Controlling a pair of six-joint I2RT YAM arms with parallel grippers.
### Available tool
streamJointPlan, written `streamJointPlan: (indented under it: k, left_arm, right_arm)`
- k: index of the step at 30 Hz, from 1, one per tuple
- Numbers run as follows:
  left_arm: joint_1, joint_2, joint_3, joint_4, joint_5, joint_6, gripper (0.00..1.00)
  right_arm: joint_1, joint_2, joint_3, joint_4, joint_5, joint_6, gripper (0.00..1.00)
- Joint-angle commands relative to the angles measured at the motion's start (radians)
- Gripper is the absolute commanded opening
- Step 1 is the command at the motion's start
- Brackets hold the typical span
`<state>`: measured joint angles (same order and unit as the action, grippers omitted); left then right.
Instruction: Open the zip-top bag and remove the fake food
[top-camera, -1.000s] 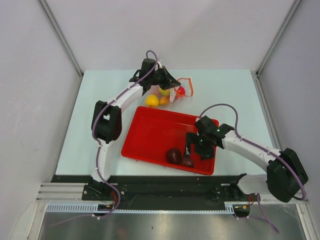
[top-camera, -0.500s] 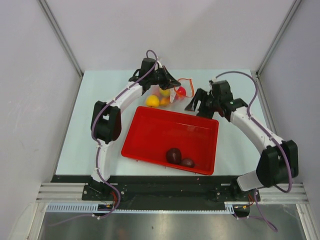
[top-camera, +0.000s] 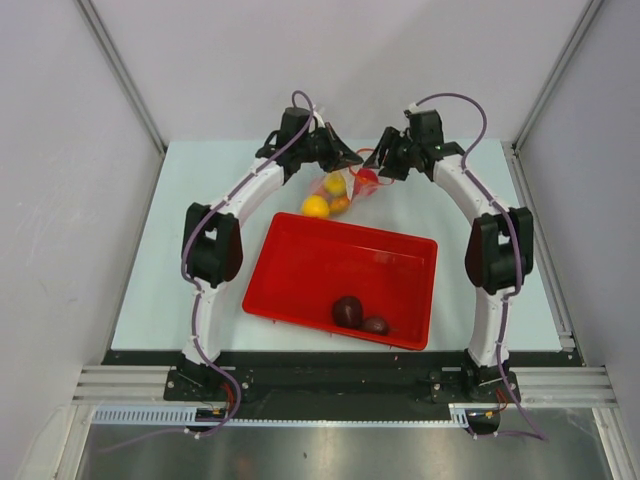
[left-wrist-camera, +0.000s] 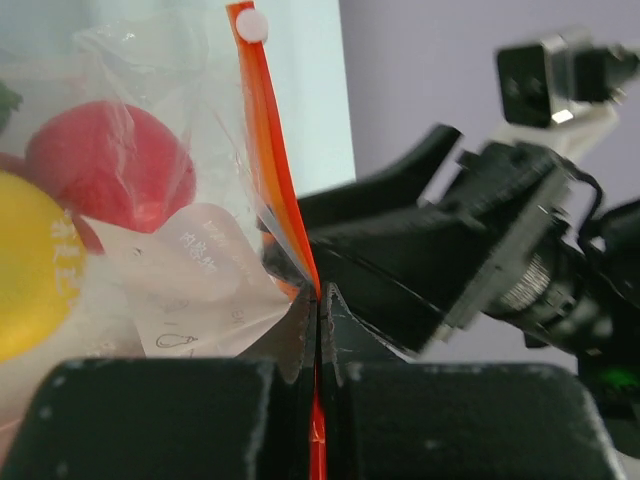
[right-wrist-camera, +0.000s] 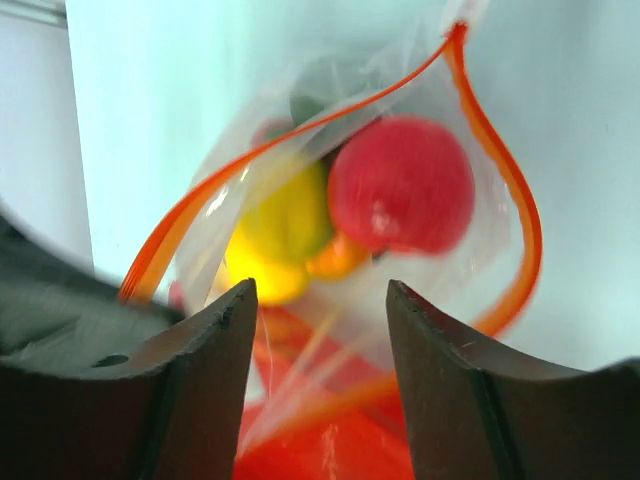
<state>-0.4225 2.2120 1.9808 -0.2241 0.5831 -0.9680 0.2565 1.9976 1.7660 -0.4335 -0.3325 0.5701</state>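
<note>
The zip-top bag (top-camera: 335, 192) hangs at the back of the table, clear and crinkly, with its orange zip strip (right-wrist-camera: 500, 180) spread into an open loop. My left gripper (top-camera: 350, 160) is shut on one side of the strip (left-wrist-camera: 318, 300). Inside the bag are a red ball (right-wrist-camera: 400, 185), yellow pieces (right-wrist-camera: 285, 235) and an orange one (right-wrist-camera: 335, 258). My right gripper (top-camera: 378, 172) is open and empty, its fingers (right-wrist-camera: 200, 340) pointing at the bag's mouth, close in front of it. Two dark maroon pieces (top-camera: 347, 310) lie in the red tray (top-camera: 300, 255).
The red tray sits mid-table, just in front of the bag. The right gripper's body fills the right side of the left wrist view (left-wrist-camera: 470, 250). Grey walls stand close behind and to both sides of the pale table (top-camera: 180, 220).
My right arm has swung from over the tray's near right corner to the back of the table, up to the bag's mouth. The left gripper still holds the strip; the bag shifted slightly right.
</note>
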Motion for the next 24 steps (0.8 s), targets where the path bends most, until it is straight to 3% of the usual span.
streamJointPlan:
  k: [1, 6, 15, 24]
  left_arm:
    - [0.001, -0.022, 0.079, 0.014, 0.031, 0.005, 0.0]
    - [0.001, -0.005, 0.101, 0.012, 0.037, -0.005, 0.0]
    - [-0.002, 0.023, 0.104, 0.032, 0.044, -0.034, 0.0]
    - [-0.009, 0.032, 0.115, 0.02, 0.046, -0.037, 0.0]
  right_arm:
    - [-0.008, 0.122, 0.167, -0.082, -0.003, -0.045, 0.57]
    - [-0.005, 0.193, 0.201, -0.067, 0.003, -0.056, 0.56]
    - [0.001, 0.297, 0.217, -0.059, 0.015, -0.062, 0.77]
    - [0.018, 0.369, 0.243, -0.016, 0.024, -0.042, 0.82]
